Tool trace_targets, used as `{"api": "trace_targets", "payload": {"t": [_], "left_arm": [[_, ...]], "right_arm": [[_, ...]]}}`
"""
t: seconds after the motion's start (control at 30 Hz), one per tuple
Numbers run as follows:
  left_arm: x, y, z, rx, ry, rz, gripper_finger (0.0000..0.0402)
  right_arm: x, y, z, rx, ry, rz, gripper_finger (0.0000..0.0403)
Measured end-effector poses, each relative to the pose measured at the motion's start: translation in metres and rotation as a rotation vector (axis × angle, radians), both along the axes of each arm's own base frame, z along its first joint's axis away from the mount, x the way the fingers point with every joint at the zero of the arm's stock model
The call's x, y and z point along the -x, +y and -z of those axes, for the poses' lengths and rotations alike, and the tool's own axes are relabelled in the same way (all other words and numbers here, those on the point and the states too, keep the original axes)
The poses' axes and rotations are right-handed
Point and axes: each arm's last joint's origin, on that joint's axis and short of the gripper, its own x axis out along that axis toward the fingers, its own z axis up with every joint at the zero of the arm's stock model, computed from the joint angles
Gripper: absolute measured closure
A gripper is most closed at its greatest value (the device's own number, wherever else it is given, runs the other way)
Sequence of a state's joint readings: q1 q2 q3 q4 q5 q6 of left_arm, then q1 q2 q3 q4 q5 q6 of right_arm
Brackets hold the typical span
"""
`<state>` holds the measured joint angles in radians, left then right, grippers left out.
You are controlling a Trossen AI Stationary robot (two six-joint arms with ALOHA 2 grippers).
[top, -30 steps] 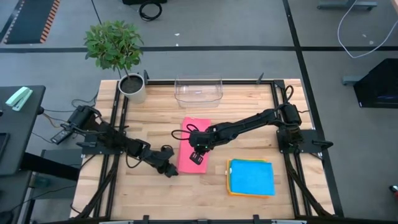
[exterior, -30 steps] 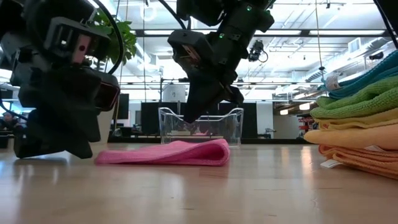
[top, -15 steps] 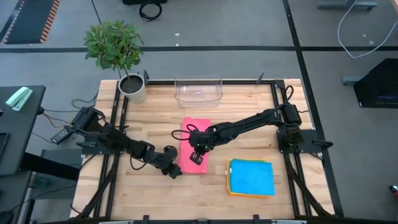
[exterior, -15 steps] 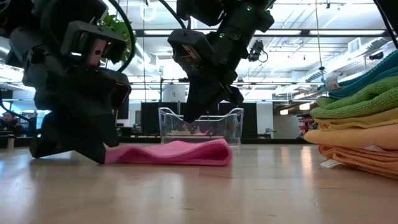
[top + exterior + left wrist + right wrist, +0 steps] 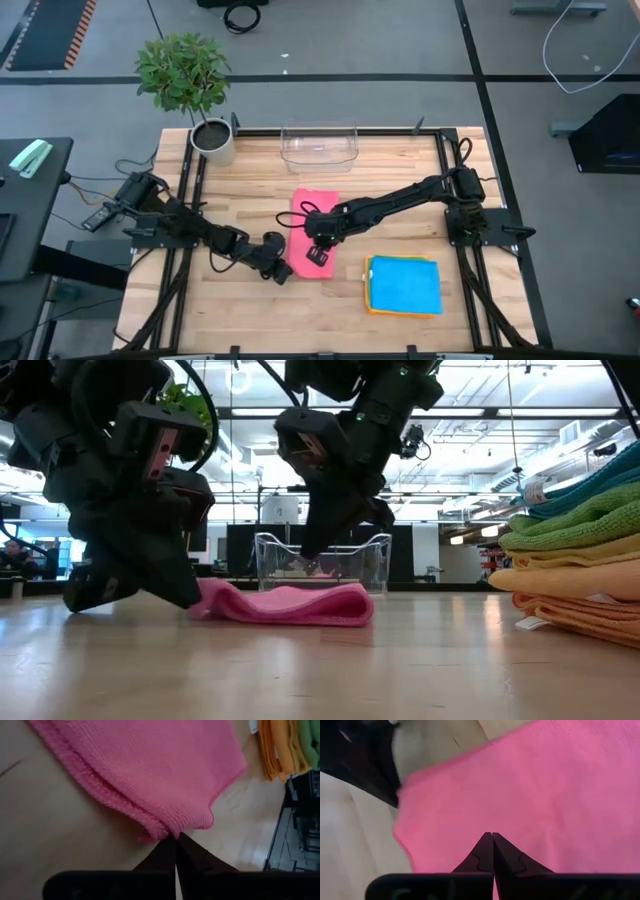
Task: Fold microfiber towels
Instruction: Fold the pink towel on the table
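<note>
Pink microfiber towel (image 5: 310,235), mid-table, half-folded: left gripper (image 5: 176,840) clenched on its near corner, right gripper (image 5: 492,839) closed above its middle. Next: likely carry corner across.

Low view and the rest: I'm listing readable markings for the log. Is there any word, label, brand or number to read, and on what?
No text can be read in any view.
White tag on the stack of towels, at its top: too small to read.
White tag at the bottom edge of the same stack: blurred.
Pink towel, clear bin: no markings visible.
</note>
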<state>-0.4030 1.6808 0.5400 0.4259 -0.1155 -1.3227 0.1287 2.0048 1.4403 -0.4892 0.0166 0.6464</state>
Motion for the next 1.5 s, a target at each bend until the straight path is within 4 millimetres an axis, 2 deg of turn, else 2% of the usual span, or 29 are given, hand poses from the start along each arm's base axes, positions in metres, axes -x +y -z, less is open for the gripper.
{"api": "trace_targets", "payload": {"t": [0.1,0.2,0.37,0.63,0.9,1.0,1.07,1.2,1.3,1.4,1.5], "left_arm": [[0.002,0.001,-0.009,-0.001,-0.031,0.015,0.0396],[0.002,0.004,-0.027,0.012,-0.092,0.018,0.0396],[0.003,0.014,-0.035,0.023,-0.079,0.031,0.0397],[0.009,0.023,-0.023,0.03,0.087,0.091,0.0398],[0.013,0.025,-0.019,0.035,0.144,0.133,0.0396],[0.012,0.026,-0.02,0.047,0.142,0.14,0.0398],[0.013,0.025,-0.02,0.046,0.148,0.149,0.0398],[0.013,0.026,-0.015,0.039,0.177,0.151,0.0393],[0.012,0.027,-0.012,0.039,0.191,0.154,0.0395],[0.013,0.028,-0.011,0.033,0.2,0.162,0.0398],[0.013,0.029,-0.01,0.04,0.208,0.161,0.0392]], "right_arm": [[0.005,-0.001,-0.001,0.005,0.037,0.001,0.04],[0.009,-0.001,-0.008,0.008,0.052,-0.001,0.04],[0.014,-0.003,-0.022,0.025,0.025,-0.003,0.04],[0.016,-0.005,-0.028,0.027,0.022,0.001,0.04],[0.016,0.004,-0.028,-0.012,0.011,0.016,0.04],[0.012,0.015,-0.019,-0.071,-0.049,-0.022,0.04],[0.012,0.026,-0.005,-0.121,-0.052,-0.042,0.04],[0.025,0.038,0.016,-0.155,-0.008,-0.036,0.04],[0.03,0.041,0.029,-0.187,-0.031,-0.028,0.04],[0.03,0.042,0.034,-0.203,-0.106,-0.01,0.04],[0.032,0.041,0.038,-0.176,-0.109,0.023,0.04]]}}
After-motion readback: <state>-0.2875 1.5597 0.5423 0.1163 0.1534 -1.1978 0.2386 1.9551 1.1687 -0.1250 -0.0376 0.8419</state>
